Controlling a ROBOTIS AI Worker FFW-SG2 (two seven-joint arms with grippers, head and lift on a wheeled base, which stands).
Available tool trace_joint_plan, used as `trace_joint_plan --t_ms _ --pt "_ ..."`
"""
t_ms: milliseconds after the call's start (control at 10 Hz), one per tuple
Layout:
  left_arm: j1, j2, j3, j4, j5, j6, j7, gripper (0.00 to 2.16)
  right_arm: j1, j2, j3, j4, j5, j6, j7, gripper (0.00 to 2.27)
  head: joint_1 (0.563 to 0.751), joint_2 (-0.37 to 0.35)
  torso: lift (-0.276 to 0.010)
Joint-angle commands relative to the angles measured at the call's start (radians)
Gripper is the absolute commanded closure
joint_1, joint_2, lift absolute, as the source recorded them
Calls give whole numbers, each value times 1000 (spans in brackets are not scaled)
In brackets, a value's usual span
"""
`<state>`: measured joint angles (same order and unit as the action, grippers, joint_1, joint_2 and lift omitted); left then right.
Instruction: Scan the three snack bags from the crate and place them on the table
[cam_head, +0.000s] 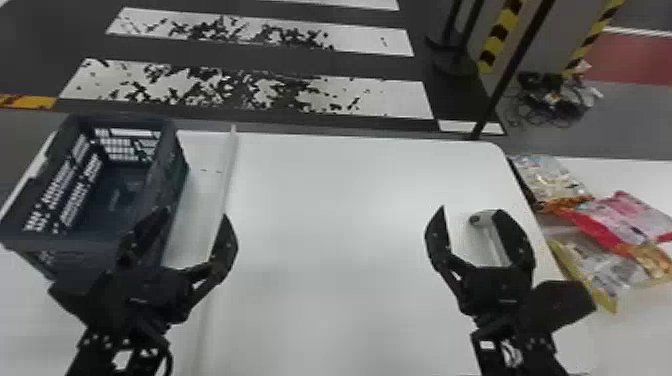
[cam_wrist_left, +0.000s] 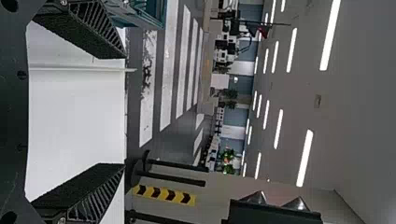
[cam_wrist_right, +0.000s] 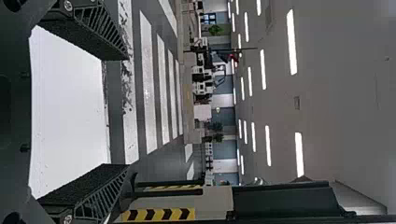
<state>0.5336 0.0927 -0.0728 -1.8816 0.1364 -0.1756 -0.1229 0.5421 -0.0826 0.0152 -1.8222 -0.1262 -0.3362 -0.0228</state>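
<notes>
In the head view my left gripper (cam_head: 195, 214) stands open, one finger overlapping the near right side of the dark blue crate (cam_head: 172, 165), whose bare floor shows. My right gripper (cam_head: 471, 210) is open too, over the white table's right part. Between and behind its fingers lies a pale scanner-like device (cam_head: 487, 225), partly covered by one finger. Three snack bags lie close together beyond the table's right edge: a silver-and-orange one (cam_head: 550, 177), a pink-red one (cam_head: 630, 220) and a yellow-edged one (cam_head: 605, 265). Nothing is between the fingers of the left gripper (cam_wrist_left: 124, 110) or right gripper (cam_wrist_right: 127, 112) in their wrist views.
The white table (cam_head: 330, 200) spans the middle, with a raised ridge (cam_head: 228, 170) beside the crate. A second white surface (cam_head: 635, 175) bears the bags. Past the far edge stand a black pole (cam_head: 510, 75) and cables (cam_head: 550, 100) on the floor.
</notes>
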Motion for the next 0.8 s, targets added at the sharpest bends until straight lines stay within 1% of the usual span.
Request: trace_joint_plan --t_ms 0,400,700 --pt "2 -5 1 -8 0 0 0 39 19 10 17 27 25 -36 -5 70 695 -93 -62" --pt "2 -13 -2 -17 -9 9 9 39 33 10 31 34 31 -45 -9 66 695 -71 -62" --pt "2 -13 -2 -17 -9 9 12 39 33 10 31 34 34 -45 -17 66 695 -73 -62"
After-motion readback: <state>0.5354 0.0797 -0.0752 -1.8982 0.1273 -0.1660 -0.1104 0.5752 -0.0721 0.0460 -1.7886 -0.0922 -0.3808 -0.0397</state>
